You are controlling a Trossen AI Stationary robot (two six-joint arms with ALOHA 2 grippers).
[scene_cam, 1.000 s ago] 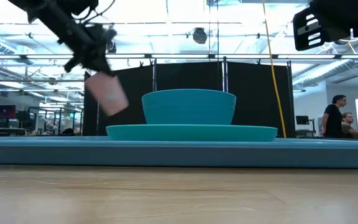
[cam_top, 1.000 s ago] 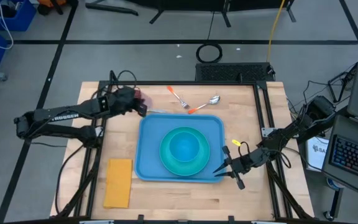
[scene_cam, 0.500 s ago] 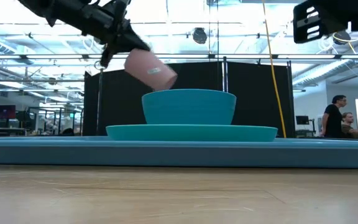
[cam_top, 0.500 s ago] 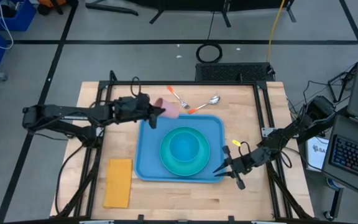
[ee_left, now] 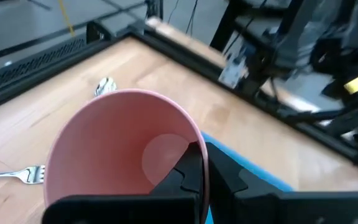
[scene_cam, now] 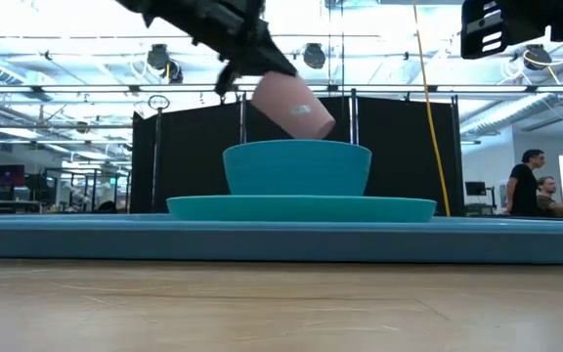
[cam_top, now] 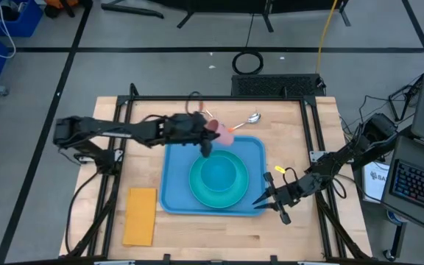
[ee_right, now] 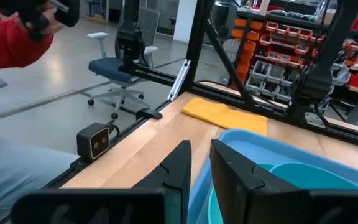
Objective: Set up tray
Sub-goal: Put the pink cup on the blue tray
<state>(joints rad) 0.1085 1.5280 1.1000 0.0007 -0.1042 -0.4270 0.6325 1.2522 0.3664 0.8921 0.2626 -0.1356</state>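
Above the tray, left gripper holds a smooth (pink) cup.

A teal plate lay in the middle of the scene with a teal bowl standing on it. A pink cup hung tilted in the air just beyond the bowl's far rim, its open mouth showing in the left wrist view. On the wooden table, a spoon and a fork lay near the far edge. A yellow-orange napkin lay flat at the near left. Two people showed far off in the room on the right.
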